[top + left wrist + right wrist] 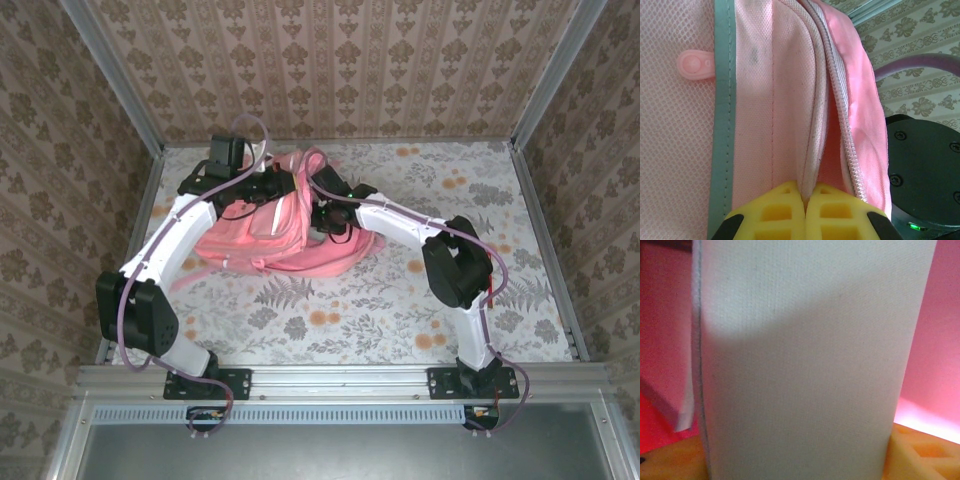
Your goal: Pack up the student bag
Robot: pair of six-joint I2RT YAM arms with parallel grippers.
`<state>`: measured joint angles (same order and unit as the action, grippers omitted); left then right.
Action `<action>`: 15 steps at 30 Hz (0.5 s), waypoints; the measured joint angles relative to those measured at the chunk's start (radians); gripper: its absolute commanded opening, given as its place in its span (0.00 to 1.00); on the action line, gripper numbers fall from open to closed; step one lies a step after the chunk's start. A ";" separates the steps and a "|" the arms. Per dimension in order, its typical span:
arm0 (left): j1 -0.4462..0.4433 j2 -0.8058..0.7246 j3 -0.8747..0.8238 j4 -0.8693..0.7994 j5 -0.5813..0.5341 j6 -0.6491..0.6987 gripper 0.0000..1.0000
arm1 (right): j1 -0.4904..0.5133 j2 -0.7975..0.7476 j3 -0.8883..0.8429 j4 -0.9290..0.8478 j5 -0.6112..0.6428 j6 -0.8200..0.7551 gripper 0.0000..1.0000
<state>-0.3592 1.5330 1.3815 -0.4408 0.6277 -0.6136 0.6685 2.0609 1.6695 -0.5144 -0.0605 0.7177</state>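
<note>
One look from overhead: found the large pink fabric backpack [262, 238] lying slumped on the floral-print table top [400, 310], toward the far side and left of centre. Saw the white left arm [165, 245] and white right arm [400, 225] bent in over it from either side, wrists meeting at the bag's far edge.

Through the left wrist camera, found the left gripper [806, 200] clamped tight, yellow fingers [777, 210] pressed together on a fold of pink fabric at the lip of the opening, just beside the pale zipper teeth [842, 125]. Noted a grey trim strip [722, 100] bordering a pink mesh panel [670, 150], with a round pink rubber tab [695, 65] lying on the mesh. Made out a black housing [925, 170] close on the right, past the bag's edge.

Through the right wrist camera, found the right gripper [795, 465] open around a flat off-white woven-cloth object [805, 355], upright between orange-lit fingers [920, 450], with pink bag lining [945, 315] on both sides. Could not tell what the object was.
</note>
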 measured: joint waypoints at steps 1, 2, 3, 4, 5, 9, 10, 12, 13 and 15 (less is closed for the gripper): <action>0.000 0.000 0.000 0.000 0.000 0.000 0.00 | 0.000 -0.002 0.002 -0.023 0.026 -0.008 0.80; 0.000 0.000 0.000 -0.001 0.001 0.000 0.00 | 0.000 -0.005 0.003 -0.046 0.049 -0.013 0.99; 0.000 0.000 0.000 -0.001 0.001 0.000 0.00 | 0.000 -0.007 0.003 -0.064 0.069 -0.022 1.00; 0.000 0.000 0.000 -0.002 0.002 0.000 0.00 | 0.000 -0.009 0.003 -0.078 0.085 -0.035 1.00; 0.000 0.000 0.000 -0.002 0.002 0.000 0.00 | 0.000 -0.012 0.003 -0.089 0.097 -0.042 1.00; 0.000 0.000 0.000 -0.003 0.005 0.000 0.00 | 0.000 -0.047 -0.032 -0.092 0.128 -0.060 1.00; 0.000 0.000 0.000 -0.003 0.005 0.001 0.00 | 0.001 -0.066 -0.051 -0.095 0.138 -0.062 1.00; 0.000 0.000 0.000 -0.003 0.006 0.001 0.00 | 0.002 -0.104 -0.078 -0.097 0.153 -0.067 1.00; 0.000 0.000 0.000 -0.003 0.007 0.004 0.00 | 0.000 -0.128 -0.092 -0.098 0.160 -0.068 1.00; 0.000 0.000 0.000 -0.003 0.008 0.005 0.00 | -0.008 -0.176 -0.118 -0.101 0.167 -0.068 1.00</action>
<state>-0.3592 1.5330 1.3815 -0.4438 0.6361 -0.6090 0.6601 1.8851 1.5517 -0.6155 0.1062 0.6495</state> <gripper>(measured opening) 0.045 0.996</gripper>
